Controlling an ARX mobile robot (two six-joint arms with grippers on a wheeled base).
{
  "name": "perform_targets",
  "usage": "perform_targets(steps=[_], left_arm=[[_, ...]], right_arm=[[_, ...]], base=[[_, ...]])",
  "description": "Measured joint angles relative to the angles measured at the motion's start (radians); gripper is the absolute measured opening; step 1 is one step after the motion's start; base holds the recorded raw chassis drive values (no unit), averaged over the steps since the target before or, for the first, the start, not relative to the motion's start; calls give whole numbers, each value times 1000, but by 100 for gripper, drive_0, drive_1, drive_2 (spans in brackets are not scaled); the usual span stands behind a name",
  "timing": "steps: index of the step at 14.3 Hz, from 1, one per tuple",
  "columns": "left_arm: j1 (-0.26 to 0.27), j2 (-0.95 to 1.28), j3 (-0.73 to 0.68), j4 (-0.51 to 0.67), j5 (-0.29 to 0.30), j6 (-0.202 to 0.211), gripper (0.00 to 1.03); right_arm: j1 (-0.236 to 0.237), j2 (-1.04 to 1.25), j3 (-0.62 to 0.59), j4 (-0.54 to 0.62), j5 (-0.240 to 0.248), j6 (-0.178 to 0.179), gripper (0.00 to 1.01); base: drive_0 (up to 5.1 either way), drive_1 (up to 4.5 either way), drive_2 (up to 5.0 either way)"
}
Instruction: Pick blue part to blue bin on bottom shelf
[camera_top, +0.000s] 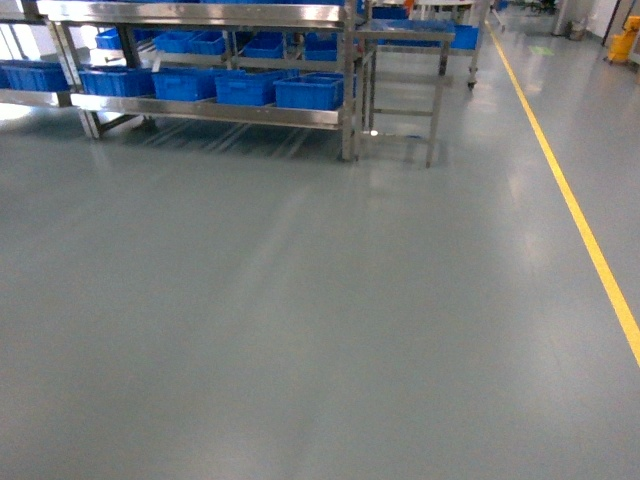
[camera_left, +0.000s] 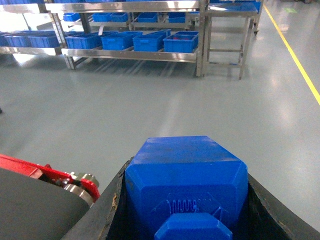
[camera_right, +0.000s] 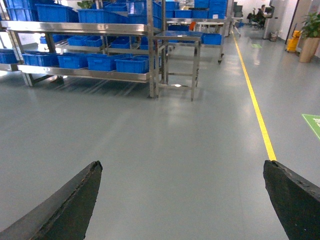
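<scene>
Left claw (camera_left: 187, 200): closed on the blue part (camera_left: 186, 180), which sits between its two dark fingers and fills the gap between them. The part is a moulded block with chamfered corners, flat matte faces and a small ribbed patch above a protruding boss near the camera. It looks rigid and probably light, as hollow plastic would be; the smooth faces may be slippery, so the flat opposite sides, where the fingers now bear, seem the best place to hold it.

Right claw (camera_right: 182, 195): wide open and empty, with only grey floor (camera_right: 175, 150) showing between its black, rough-edged fingertips (camera_right: 75, 200).

Beyond the claws lies a glossy grey floor marked by a yellow line (camera_top: 570, 200). Well apart from the robot stands a stainless-steel rack; its bottom shelf (camera_top: 215, 112) carries a row of bright-blue plastic crates. The blue bin (camera_top: 310, 92), judged to be the rightmost crate, is rectangular with a thick rim. A bare steel frame stand (camera_top: 405, 90) adjoins the rack's right end.
</scene>
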Motion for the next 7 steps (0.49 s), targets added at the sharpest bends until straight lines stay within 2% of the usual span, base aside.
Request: perform_targets(steps=[7], left_arm=[[0, 0, 0, 0, 0, 0, 44]], right_arm=[[0, 0, 0, 0, 0, 0, 98]], base=[[-143, -143, -143]])
